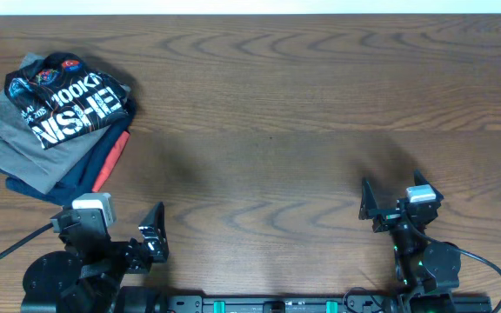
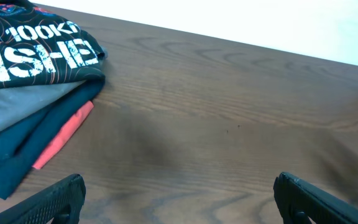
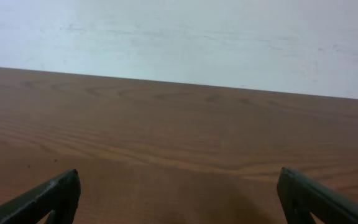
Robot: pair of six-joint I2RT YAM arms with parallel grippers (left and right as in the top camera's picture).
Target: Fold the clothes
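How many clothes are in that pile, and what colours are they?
black jersey: 1
grey garment: 1
navy garment: 1
orange-red garment: 1
Total: 4

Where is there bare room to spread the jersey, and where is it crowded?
The table is bare across its middle and right side, down to the open right gripper. Crowded only at far left: the black jersey tops grey, navy and orange-red garments, with the open left gripper near them.
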